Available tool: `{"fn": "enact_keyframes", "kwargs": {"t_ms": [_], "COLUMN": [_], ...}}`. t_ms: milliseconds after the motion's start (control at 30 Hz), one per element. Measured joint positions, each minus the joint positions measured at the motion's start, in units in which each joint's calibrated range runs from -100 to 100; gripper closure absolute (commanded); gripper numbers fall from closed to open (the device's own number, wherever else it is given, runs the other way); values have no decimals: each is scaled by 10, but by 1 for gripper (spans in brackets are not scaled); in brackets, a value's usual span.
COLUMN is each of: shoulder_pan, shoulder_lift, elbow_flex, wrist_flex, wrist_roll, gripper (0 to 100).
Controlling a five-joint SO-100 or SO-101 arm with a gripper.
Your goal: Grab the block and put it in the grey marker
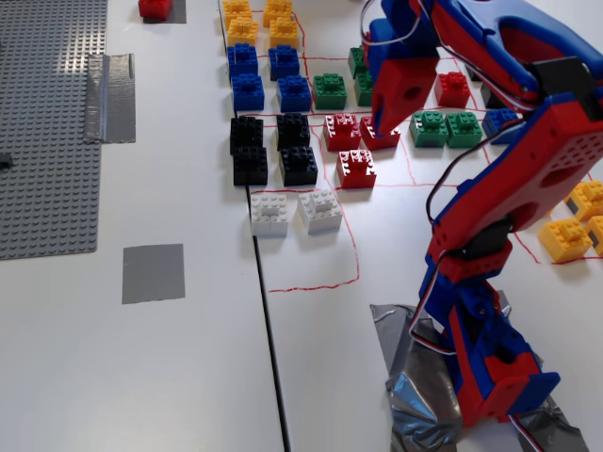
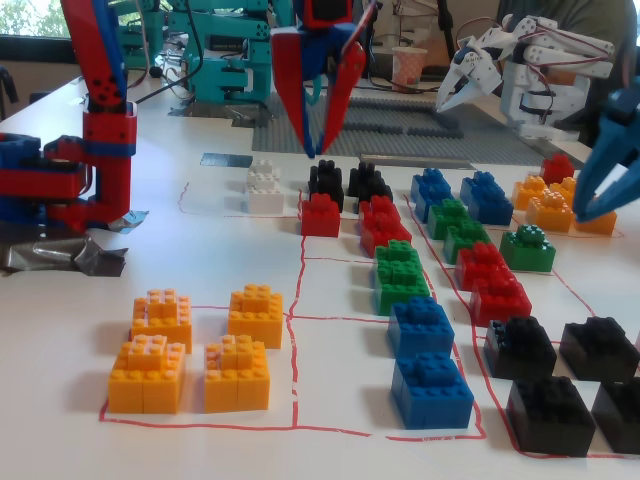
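Four black blocks (image 1: 273, 148) sit in a square at the table's seam, to the right of the grey marker (image 1: 153, 273). From the low fixed view two of them show as black blocks (image 2: 345, 183) at the back, beyond a red brick (image 2: 320, 215), and the marker (image 2: 225, 160) is a dark patch. My red gripper (image 1: 374, 127) hangs in the air over the red bricks. Its fingers (image 2: 298, 100) meet at the tips of the gripper (image 2: 313, 152), above the black blocks, with nothing held. More black blocks (image 2: 550, 375) lie at the front right.
Yellow, blue, green, red and white bricks (image 1: 294, 209) fill red-outlined squares. A grey baseplate (image 1: 47, 122) with silver tape (image 1: 108, 94) lies left. Another grey patch carries a red brick (image 1: 155, 8). Another arm's blue gripper (image 2: 605, 170) hangs at the right. My base stands on crumpled tape (image 1: 415, 377).
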Motion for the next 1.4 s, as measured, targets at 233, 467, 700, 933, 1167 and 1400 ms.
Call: {"fn": "enact_keyframes", "kwargs": {"t_ms": [233,467,700,933,1167,1400], "shoulder_pan": [-95,-92,-91,-91,-101,-117], "shoulder_lift": [-13,-13,-11,35,77,117], "elbow_flex": [1,44,54,54,54,39], "wrist_flex": [0,-29,-55,-70,-88,-93], "wrist_roll": [-32,-35,-35,-46,-51,-59], "gripper": [100,89,83,81,77,75]}}
